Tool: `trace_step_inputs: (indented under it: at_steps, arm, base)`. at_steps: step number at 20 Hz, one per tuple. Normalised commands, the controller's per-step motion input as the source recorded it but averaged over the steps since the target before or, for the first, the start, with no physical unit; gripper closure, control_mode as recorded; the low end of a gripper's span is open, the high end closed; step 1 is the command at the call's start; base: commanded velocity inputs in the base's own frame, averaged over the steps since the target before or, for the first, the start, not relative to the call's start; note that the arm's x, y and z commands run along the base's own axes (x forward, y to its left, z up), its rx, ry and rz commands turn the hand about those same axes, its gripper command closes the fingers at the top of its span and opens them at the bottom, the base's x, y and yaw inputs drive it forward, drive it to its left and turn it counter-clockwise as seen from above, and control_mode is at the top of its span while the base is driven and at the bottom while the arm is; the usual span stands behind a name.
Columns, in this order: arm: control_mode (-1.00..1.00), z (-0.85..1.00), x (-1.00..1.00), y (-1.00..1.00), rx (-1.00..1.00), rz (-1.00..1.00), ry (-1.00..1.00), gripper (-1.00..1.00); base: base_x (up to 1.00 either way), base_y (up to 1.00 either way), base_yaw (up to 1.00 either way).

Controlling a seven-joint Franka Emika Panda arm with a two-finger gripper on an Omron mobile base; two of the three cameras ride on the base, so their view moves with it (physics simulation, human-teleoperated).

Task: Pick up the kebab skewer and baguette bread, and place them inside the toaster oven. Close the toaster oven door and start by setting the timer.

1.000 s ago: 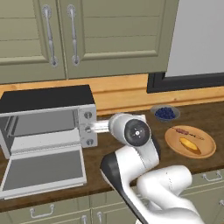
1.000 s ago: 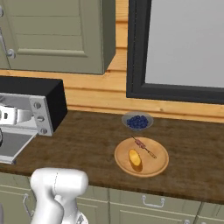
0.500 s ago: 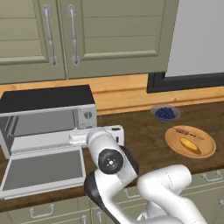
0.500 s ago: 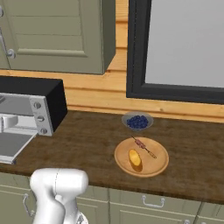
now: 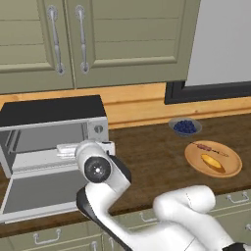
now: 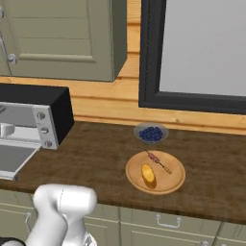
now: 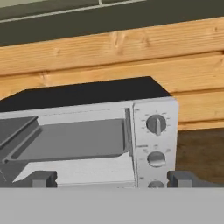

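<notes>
My gripper is spread wide and holds nothing; it faces the toaster oven at the centre of the hand view. The toaster oven door lies dropped open at the lower left of the left base view. The kebab skewer and the baguette bread lie side by side on the wooden plate, right of centre in the right base view.

Brushed-silver metal toaster oven with matt black top; grainy dark-wood counter.

Dark wood counter w/ toaster oven, blueberry bowl, wooden plate.
</notes>
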Motion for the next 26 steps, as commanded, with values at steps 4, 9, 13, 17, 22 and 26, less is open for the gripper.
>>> trace_step_inputs:
  at_steps: [4, 9, 13, 17, 22, 26]
  arm:
    - [-1.0, -0.1, 0.57, 0.58, -0.01, 0.0, 0.19, -1.0]
    - [-1.0, -0.24, 0.57, 0.49, -0.01, 0.0, 0.14, -1.0]
    - [-1.0, -0.2, 0.48, 0.41, -0.01, 0.0, 0.06, -1.0]
    - [-1.0, -0.15, 0.42, 0.49, -0.01, 0.0, 0.02, -1.0]
    - [-1.0, -0.37, 0.1, 0.15, -0.01, 0.0, 0.0, -1.0]
    - [-1.0, -0.62, 0.0, 0.0, 0.0, 0.0, 0.0, -1.0]
  base:
    - [0.0, 0.0, 0.0]
    - [0.0, 0.0, 0.0]
    - [0.0, 0.0, 0.0]
    - [0.0, 0.0, 0.0]
    - [0.0, 0.0, 0.0]
    - [0.0, 0.0, 0.0]
